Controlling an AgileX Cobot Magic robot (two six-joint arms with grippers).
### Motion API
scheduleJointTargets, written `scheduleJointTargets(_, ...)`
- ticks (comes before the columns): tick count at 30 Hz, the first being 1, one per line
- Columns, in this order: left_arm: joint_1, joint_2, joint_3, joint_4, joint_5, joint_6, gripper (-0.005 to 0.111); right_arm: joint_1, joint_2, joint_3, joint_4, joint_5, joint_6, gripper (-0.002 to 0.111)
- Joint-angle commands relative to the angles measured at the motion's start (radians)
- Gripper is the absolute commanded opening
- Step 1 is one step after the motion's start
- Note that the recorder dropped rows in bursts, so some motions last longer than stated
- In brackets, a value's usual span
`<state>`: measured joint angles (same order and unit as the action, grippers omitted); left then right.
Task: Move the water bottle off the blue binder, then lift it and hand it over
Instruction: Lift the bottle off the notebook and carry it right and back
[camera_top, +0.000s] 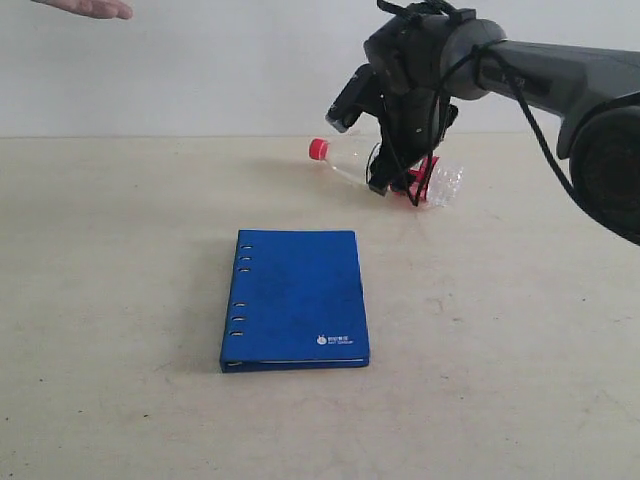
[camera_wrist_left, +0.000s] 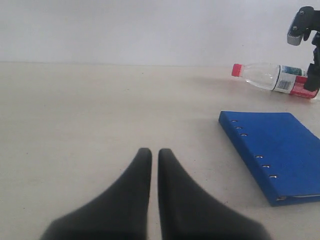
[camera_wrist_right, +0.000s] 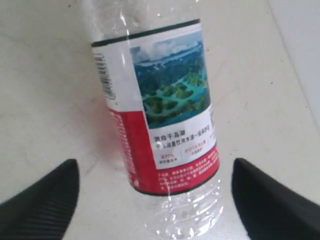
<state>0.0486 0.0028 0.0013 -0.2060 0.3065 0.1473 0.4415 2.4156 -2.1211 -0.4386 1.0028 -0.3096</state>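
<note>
The water bottle (camera_top: 347, 160) lies on its side on the table, beyond the far edge of the blue binder (camera_top: 295, 300) and off it, with its red cap pointing left. My right gripper (camera_top: 400, 182) is over the bottle's labelled middle, open. In the right wrist view its fingers (camera_wrist_right: 45, 200) stand wide on either side of the bottle (camera_wrist_right: 160, 110) without touching it. The left wrist view shows my left gripper (camera_wrist_left: 151, 153) shut and empty well above bare table, with the binder (camera_wrist_left: 277, 150) and the bottle (camera_wrist_left: 270, 77) farther off. The left gripper is out of the exterior view.
A person's hand (camera_top: 90, 8) shows at the top left corner of the exterior view. The pale table (camera_top: 120, 300) spreads wide around the binder, and a white wall stands behind it.
</note>
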Motion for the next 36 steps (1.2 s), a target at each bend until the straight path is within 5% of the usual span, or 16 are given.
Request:
scheduleJointTargets(1, -0.001, -0.003, -0.001, -0.008, -0.015, -0.008, 0.005, 0.009, -0.011, -0.007, -0.042, -0.075, 0.006, 0.099)
scheduleJointTargets(17, -0.001, -0.003, -0.001, -0.008, -0.015, -0.008, 0.005, 0.004, 0.142, -0.007, 0.063, -0.372, 0.059, 0.1)
scheduleJointTargets(26, -0.001, -0.003, -0.001, -0.008, -0.015, -0.008, 0.005, -0.001, 0.157, -0.007, 0.063, -0.205, 0.069, 0.099)
scheduleJointTargets(33, -0.001, -0.003, -0.001, -0.008, -0.015, -0.008, 0.005, -0.001, 0.157, -0.007, 0.123, -0.017, -0.136, 0.08)
scheduleJointTargets(36, -0.001, -0.003, -0.001, -0.008, -0.015, -0.008, 0.005, -0.001, 0.157, -0.007, 0.119, -0.07, -0.087, 0.06)
